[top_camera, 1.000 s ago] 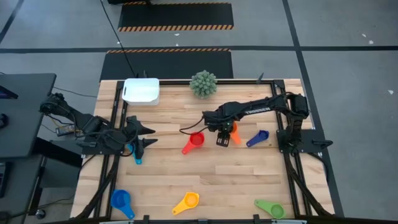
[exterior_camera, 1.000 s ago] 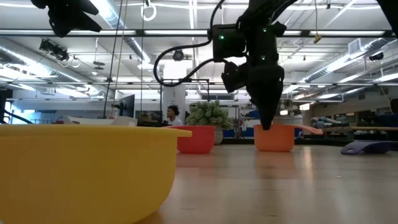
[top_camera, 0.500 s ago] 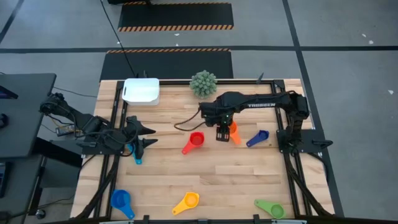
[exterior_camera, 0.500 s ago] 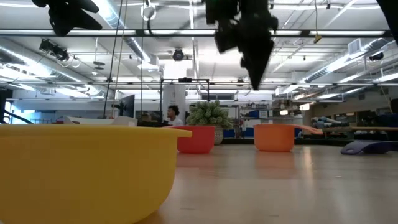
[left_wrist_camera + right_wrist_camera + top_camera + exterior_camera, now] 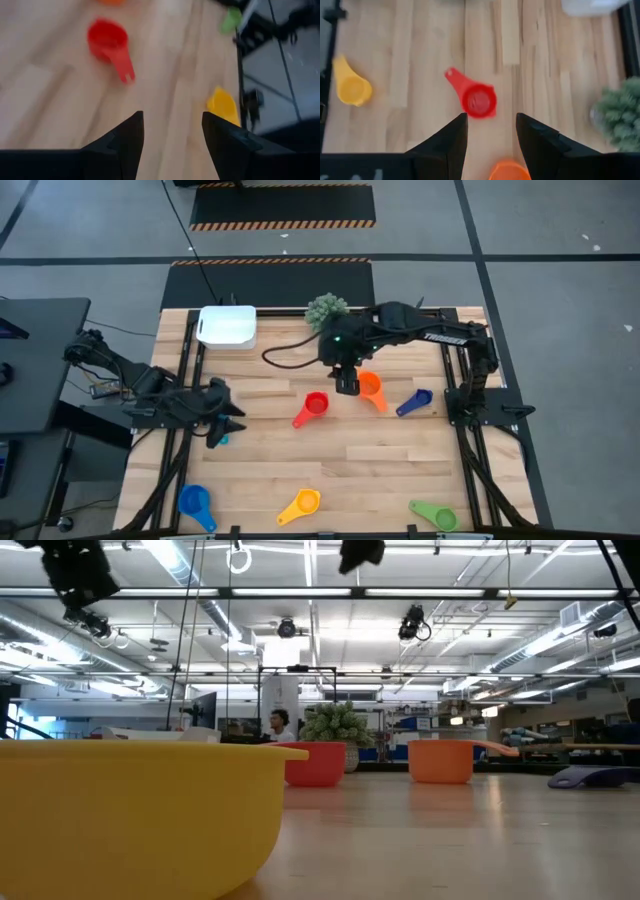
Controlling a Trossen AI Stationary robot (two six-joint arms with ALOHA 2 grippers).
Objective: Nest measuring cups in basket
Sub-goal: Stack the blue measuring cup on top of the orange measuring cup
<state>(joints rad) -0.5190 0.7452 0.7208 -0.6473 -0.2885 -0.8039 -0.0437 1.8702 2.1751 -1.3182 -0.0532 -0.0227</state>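
**Measuring cups loose on table, basket unfilled**

Right gripper: fingers apart, empty, raised over the orange cup and red cup. Left gripper: fingers apart, empty, at table's left. Basket: far left corner. Yellow cup, green cup: near edge.

Red cup, orange cup

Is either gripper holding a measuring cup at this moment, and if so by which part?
Nothing is held. The right gripper is open above the orange cup; the left gripper is open and empty.
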